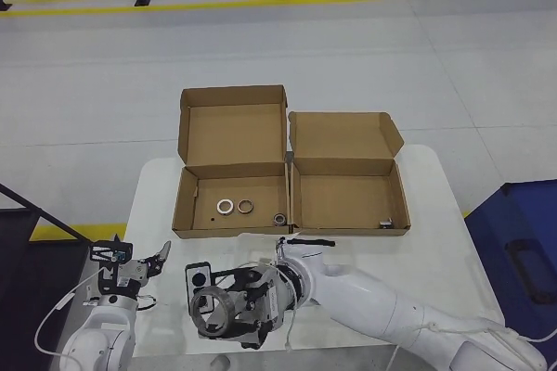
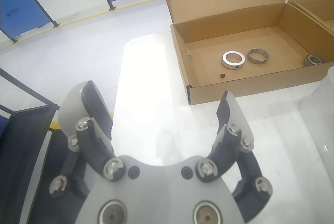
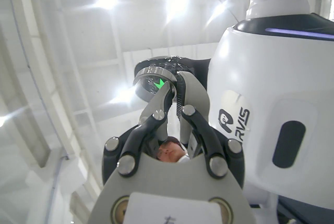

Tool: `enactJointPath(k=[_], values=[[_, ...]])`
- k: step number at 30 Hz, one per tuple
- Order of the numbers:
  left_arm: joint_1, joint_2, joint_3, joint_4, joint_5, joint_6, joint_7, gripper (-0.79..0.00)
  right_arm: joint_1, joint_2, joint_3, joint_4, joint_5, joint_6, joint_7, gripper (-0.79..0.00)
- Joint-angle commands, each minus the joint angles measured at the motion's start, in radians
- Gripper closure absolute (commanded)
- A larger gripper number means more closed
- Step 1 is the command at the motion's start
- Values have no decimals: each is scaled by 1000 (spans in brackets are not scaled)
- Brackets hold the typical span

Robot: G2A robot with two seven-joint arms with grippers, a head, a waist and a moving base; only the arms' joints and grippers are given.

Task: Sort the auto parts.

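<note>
Sorting on the white table [image 1: 446, 260] is looking partly done to us: the fuller box [image 1: 232, 130] is holding a collar [image 2: 233, 60], a steel ring [image 2: 257, 56], a bearing [image 2: 312, 60] and a screw [image 2: 222, 75], the second box [image 1: 348, 199] beside it one small part [image 1: 386, 223]. In front of the fuller box our right gripper [image 3: 172, 84] is clamping a metal ring [image 3: 150, 73] awaiting its box, while our left gripper [image 2: 159, 89] is hanging wide open, empty.

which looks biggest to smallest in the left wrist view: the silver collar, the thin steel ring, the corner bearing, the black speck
1. silver collar and thin steel ring: about alike, too close to rank
2. corner bearing: slightly smaller
3. black speck: smallest by far
</note>
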Motion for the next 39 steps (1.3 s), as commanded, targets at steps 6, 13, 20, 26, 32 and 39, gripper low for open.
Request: enactJointPath(k=[6, 13, 20, 26, 32, 39], values=[[0, 0, 0, 0, 0, 0, 0, -785, -55, 2, 29, -55, 165, 85, -83, 0], [0, 0, 0, 0, 0, 0, 0, -785, -52, 15, 124, -49, -354, -225, 30, 0], [0, 0, 0, 0, 0, 0, 0, -785, -60, 13, 136, -44, -382, -269, 68, 0], [0, 0, 0, 0, 0, 0, 0, -785, -60, 13, 136, -44, -382, -269, 68, 0], [0, 0, 0, 0, 0, 0, 0, -785, -2, 26, 253, -82, -752, -551, 34, 0], [0, 0, 0, 0, 0, 0, 0, -785, -8, 42, 383, -164, -978, -821, 79, 0]])
